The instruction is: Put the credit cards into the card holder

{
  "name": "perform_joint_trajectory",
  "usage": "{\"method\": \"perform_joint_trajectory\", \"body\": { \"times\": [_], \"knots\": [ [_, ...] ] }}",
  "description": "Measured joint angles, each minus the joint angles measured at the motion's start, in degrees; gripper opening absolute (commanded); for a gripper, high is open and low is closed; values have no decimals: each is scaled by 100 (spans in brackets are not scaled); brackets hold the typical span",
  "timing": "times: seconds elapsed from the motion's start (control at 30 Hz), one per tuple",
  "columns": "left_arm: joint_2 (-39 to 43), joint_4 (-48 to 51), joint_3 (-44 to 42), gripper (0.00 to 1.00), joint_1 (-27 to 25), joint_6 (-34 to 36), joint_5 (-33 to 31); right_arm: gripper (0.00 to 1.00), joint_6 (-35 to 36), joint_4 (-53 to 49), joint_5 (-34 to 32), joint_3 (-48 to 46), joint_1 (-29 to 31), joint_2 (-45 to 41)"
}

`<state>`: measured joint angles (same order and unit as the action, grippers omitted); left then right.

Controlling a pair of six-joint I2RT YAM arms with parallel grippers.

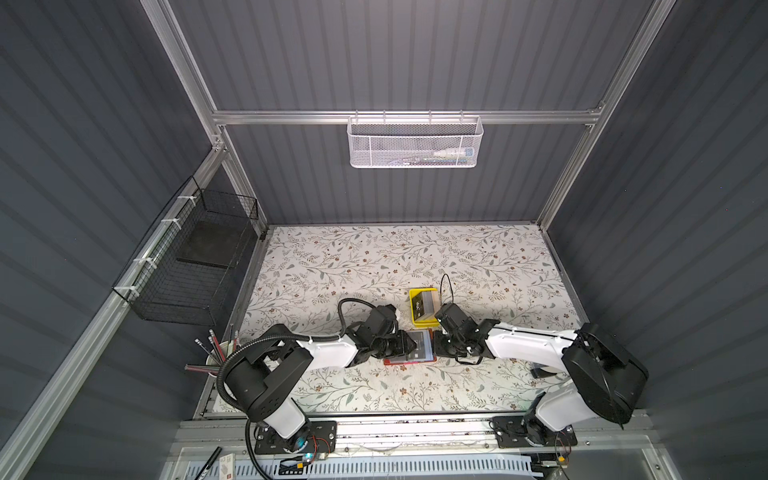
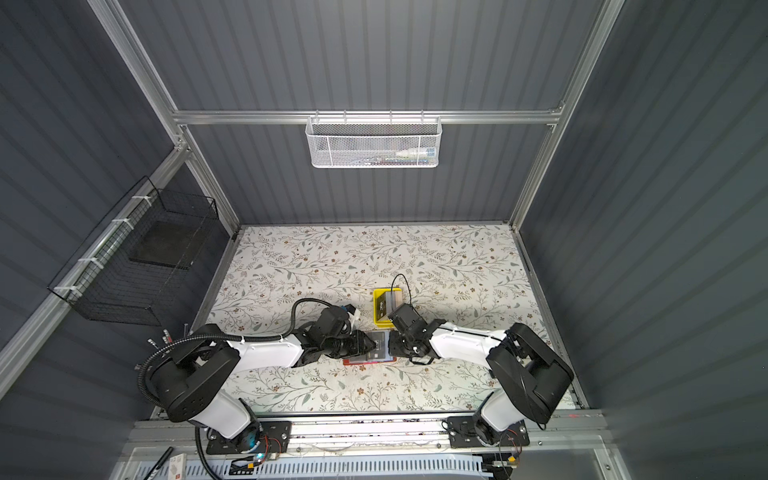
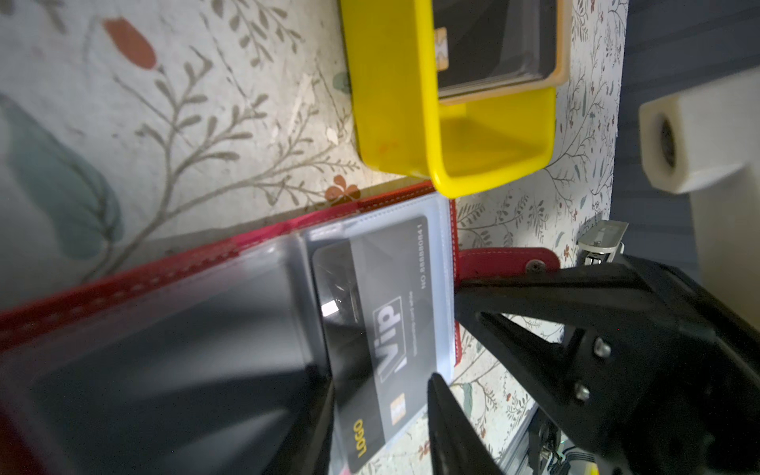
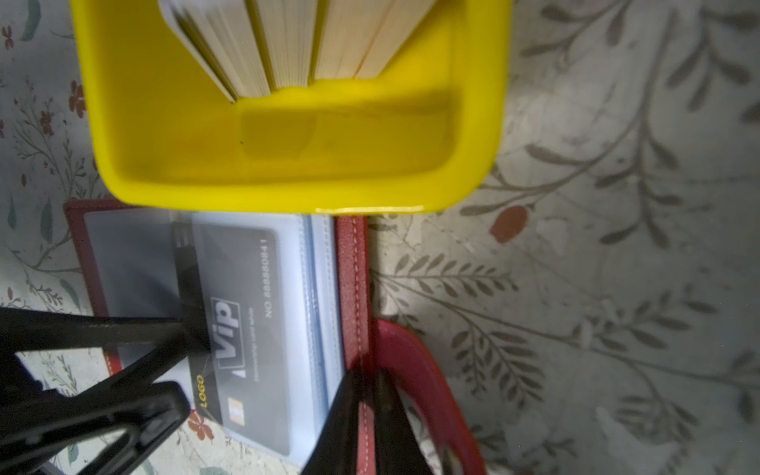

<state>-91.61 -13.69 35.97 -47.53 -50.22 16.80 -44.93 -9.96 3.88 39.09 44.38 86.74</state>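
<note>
Inside an enclosure of dark grey ribbed wall panels (image 1: 415, 62) and aluminium frame rails (image 1: 407, 117), a flat tabletop with a matt floral print (image 1: 374, 266) is provided. A white perforated-metal basket (image 1: 415, 145) is hung on the rear rail, and a black wire basket (image 1: 195, 266) is fixed to the left wall.

The small red leather-like booklet card holder (image 1: 399, 362) is laid open near the table's middle. It is just in front of a glossy yellow plastic tray with rounded corners (image 1: 424, 323). Whether the two touch cannot be told. A stack of thin cards (image 4: 288, 41) is stood on edge in the tray. White stitching is seen along the holder's red rim (image 4: 353, 267), with a rounded snap strap (image 3: 506, 263) at its right side.

A black rectangular VIP card (image 3: 382, 308) is seated in a clear pocket. Its long axis runs front to rear: the number end points toward the tray, the logo end toward the table's front.

The left gripper (image 4: 189, 366) is set with its jaws partly apart and nothing is seen clamped. One finger (image 4: 191, 288) is laid along the card's left edge. The right gripper (image 4: 368, 374) is clenched on the holder's right rim beside the strap.
</note>
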Motion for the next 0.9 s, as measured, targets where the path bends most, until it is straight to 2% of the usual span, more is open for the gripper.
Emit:
{"method": "perform_joint_trajectory", "body": {
  "times": [0.37,0.9],
  "knots": [
    [-142,-164,59,38,-2,-4,278,13,26,-15,-4,0,-15,0],
    [-94,-42,94,36,-2,-13,273,13,46,-42,-4,11,-15,0]
  ]
}}
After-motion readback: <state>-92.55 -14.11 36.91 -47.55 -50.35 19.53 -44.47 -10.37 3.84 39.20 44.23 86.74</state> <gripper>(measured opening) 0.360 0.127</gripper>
